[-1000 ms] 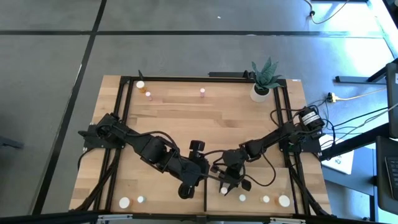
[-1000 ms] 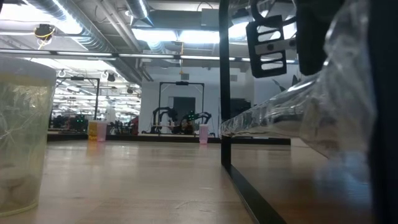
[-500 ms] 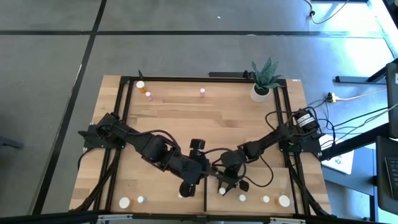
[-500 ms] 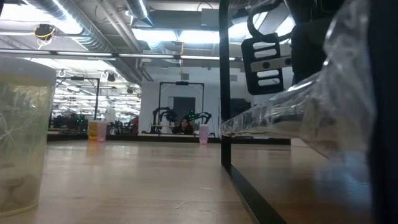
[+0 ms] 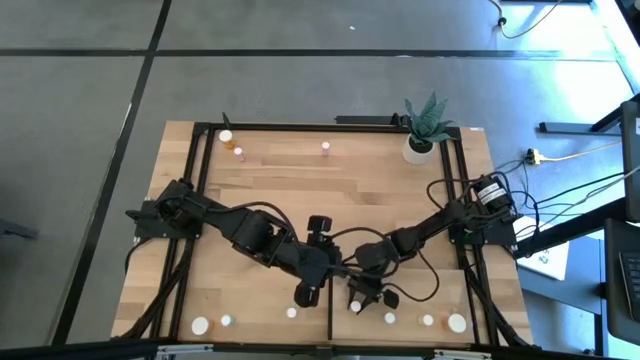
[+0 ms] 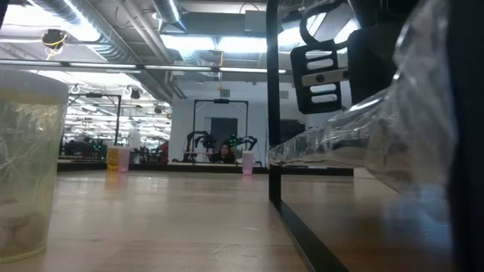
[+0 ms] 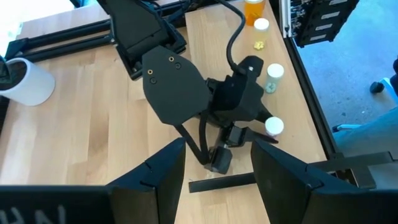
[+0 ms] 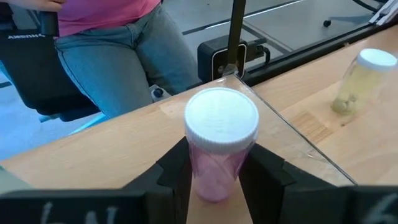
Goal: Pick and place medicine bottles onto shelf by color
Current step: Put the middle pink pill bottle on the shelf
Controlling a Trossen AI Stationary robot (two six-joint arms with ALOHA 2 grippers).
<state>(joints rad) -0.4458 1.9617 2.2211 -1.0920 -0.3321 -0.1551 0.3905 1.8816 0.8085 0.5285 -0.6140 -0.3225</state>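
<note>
Along the table's near edge, white-capped bottles [image 5: 389, 318] stand in a row, leaving little free room there. Just behind them, over the shelf [image 5: 400, 300], the right gripper [image 8: 214, 177] grips a pink bottle [image 8: 219, 146] between its fingers. The left gripper [image 5: 307, 296] hovers beside it, jaws apart, holding nothing. Farther back the boards lie open up to a pink bottle at the far edge [image 5: 325, 148].

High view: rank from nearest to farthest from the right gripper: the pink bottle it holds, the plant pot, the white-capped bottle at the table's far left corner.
1. Pink bottle, between the right gripper's fingers, by the near edge.
2. Plant pot, far right corner.
3. White-capped bottle, far left corner, across the table.
</note>
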